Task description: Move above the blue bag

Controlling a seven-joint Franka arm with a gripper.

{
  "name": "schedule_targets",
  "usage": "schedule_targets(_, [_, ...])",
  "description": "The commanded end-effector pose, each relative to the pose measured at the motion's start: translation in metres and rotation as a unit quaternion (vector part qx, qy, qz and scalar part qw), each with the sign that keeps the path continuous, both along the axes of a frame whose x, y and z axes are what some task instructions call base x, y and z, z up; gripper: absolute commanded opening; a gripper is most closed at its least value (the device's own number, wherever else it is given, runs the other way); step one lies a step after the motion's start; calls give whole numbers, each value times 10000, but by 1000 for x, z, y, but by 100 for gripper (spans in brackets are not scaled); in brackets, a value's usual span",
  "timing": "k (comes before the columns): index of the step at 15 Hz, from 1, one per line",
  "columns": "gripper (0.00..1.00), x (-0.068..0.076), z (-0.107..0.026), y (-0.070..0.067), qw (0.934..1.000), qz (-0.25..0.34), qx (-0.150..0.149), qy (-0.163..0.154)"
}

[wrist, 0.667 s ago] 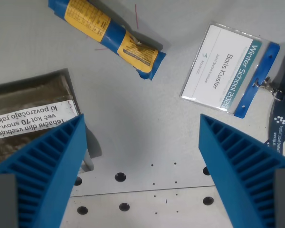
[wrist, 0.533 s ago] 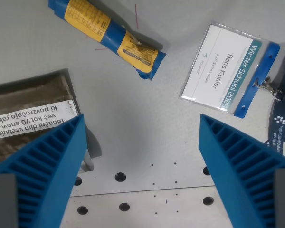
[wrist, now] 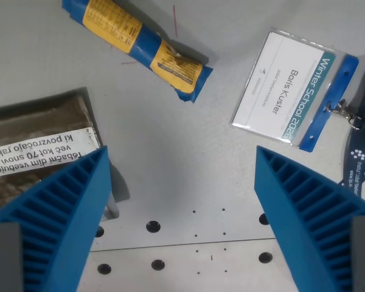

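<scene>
Tool [wrist: 181,159] spread wide, holding nothing — blue bag [wrist: 137,45] lies well beyond its fingertips.

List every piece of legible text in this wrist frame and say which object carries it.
"Winter School 2026", on the teal stripe of the name badge.
"Boris Kusler", on the same badge's white field; the smaller line beside it is too small to read.
"...ki povzročajo raka." and "...več kot 70 snovi," upside down and cut off, on the white label of the brown pouch.
Blue bag: yellow label print too small to read.
Lanyard: white print too small to read.
</scene>
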State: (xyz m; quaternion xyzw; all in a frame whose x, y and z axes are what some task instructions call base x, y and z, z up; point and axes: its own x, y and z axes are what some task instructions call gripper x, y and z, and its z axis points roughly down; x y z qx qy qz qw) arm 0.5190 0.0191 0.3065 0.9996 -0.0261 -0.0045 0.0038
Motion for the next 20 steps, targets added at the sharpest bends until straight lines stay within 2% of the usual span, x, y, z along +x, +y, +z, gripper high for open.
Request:
schedule_targets(1, [100,1,-2,1,9991,414,3,-60])
schedule_targets(5, [100,3,-9,2,9959,891,-2,-132])
schedule_targets(10, [100,6,-23,5,9858,1666,-27,-231])
schedule_targets(15, [100,8,-40,9,9682,2481,-77,-317])
schedule_targets(20, [100,11,-61,13,9439,3278,-139,-385])
